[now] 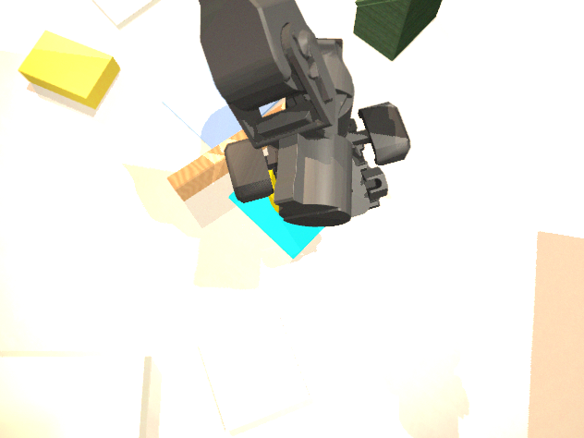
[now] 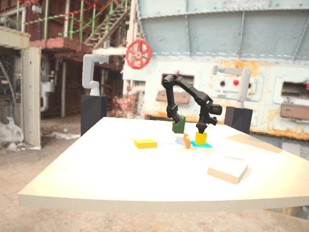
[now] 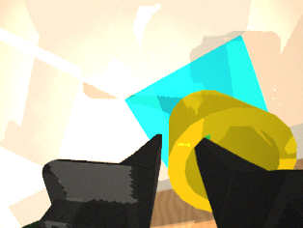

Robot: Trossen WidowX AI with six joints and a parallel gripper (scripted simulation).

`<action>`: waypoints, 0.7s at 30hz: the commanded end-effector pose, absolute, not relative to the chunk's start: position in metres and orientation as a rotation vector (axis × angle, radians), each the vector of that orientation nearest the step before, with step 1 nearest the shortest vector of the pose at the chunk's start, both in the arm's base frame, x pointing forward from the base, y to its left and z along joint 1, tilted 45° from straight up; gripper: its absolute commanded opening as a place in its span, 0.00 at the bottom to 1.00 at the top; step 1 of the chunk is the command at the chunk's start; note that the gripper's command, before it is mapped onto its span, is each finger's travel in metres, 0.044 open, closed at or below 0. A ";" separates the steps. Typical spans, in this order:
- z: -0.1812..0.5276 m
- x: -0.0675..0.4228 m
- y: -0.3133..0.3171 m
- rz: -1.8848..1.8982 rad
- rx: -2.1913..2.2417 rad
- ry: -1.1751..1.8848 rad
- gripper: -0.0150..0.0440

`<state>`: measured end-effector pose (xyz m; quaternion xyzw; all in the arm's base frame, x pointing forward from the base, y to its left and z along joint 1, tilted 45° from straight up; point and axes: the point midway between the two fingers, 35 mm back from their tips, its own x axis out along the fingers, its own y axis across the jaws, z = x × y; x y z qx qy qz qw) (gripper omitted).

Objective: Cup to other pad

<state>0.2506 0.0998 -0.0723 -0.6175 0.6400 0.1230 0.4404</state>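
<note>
Yellow cup (image 2: 200, 138) upright on cyan pad (image 2: 207, 144) (near its edge), fingers partly parted astride the rim, gripping nothing.

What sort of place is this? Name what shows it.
Probably an industrial plant yard: a red valve handwheel, rust-stained pale metal wall panels and a green-railed steel staircase stand behind the cream table top bearing the black robot arm.

Dark grey, almost black arm (image 2: 186, 87) all over, chunky boxy links with faceted edges. Gripper (image 3: 176, 159) with two black pointed fingers. Rounded knobs sticking out at the wrist.
</note>
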 end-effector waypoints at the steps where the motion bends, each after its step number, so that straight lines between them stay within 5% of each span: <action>1: -0.072 0.251 0.100 0.304 -1.532 1.589 0.50; 21: -0.052 0.247 0.120 0.308 -1.536 1.588 0.50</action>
